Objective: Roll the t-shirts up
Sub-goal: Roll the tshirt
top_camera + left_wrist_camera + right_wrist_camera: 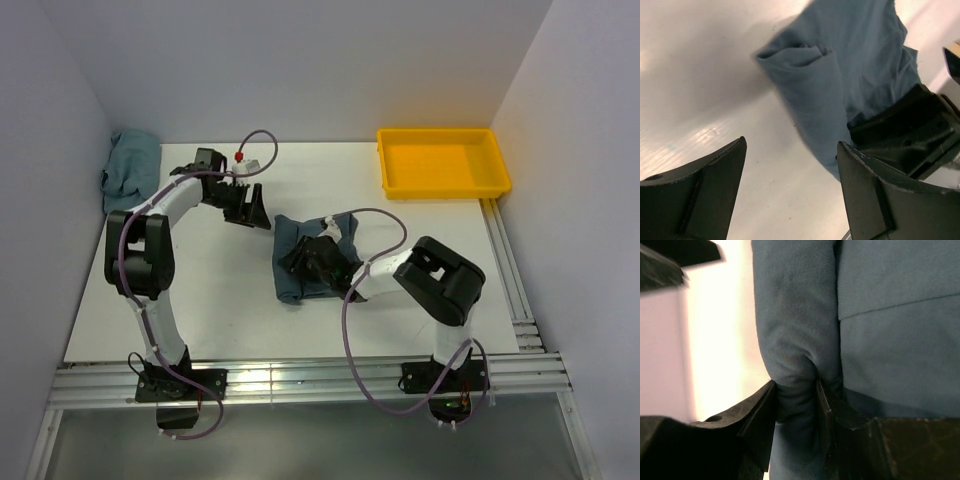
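R claw [316, 258] hides t-shirt [291, 285] mid

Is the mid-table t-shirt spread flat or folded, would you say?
Folded: the t-shirt lies as a broad panel, one rolled edge pinched in the right pincer.

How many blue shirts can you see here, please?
2: a centre shirt, partly rolled, pinched by the right gripper; a bunched shirt in the far left corner, perhaps hiding more.

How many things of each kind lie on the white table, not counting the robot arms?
slate-blue t-shirt: 1
bunched teal cloth: 1
yellow tray: 1
Total: 3
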Robot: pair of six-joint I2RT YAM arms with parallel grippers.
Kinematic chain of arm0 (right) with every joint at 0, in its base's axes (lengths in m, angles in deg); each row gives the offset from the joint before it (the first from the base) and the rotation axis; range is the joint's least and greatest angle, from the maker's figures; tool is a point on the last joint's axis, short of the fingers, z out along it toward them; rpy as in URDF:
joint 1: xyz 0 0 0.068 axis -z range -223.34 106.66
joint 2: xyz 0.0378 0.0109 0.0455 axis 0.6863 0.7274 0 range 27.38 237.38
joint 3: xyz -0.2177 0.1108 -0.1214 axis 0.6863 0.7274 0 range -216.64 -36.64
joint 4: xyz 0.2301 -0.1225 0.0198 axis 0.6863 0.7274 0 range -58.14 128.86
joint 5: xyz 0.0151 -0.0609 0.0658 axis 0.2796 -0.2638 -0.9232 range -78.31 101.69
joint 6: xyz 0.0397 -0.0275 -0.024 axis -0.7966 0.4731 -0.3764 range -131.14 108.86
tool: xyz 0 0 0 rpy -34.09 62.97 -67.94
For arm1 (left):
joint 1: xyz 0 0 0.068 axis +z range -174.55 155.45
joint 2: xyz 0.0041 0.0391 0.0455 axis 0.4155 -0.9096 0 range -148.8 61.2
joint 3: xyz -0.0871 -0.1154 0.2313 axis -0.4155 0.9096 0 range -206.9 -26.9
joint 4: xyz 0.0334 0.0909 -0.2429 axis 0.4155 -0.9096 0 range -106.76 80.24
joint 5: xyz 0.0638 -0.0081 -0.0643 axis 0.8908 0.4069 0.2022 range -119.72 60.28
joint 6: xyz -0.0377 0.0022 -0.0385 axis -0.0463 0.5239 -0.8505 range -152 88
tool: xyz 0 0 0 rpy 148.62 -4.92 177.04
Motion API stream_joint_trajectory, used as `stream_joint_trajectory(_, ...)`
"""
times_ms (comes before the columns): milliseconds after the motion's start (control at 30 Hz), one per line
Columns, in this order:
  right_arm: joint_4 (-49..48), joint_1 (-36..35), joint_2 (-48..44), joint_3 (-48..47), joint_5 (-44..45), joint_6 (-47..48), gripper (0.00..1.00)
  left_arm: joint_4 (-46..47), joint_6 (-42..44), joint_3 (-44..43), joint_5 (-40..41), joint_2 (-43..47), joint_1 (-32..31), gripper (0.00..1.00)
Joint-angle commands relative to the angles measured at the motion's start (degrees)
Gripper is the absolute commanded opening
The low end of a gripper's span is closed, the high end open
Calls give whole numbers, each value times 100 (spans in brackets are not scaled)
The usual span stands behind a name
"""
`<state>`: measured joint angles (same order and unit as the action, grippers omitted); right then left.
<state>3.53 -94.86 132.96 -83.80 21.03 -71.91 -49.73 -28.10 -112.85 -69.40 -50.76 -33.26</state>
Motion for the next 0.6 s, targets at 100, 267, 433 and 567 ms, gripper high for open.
stream_joint_trajectory(100,-2813,310,665,655,-1523,-1119,41,902,-38,570,-804,131,-17,78)
stream_joint_trajectory(267,-4046,389,1210,831,-1892,-1648,40,1358,-223,773,-664,-212,-131,77)
stream_joint_trajectory(433,-4382,398,1509,866,-1980,-1850,40,1544,-337,799,-392,-361,-271,75)
stream_joint_trajectory(567,-4172,398,1396,857,-1945,-1745,40,1396,-590,633,-67,-467,-377,55)
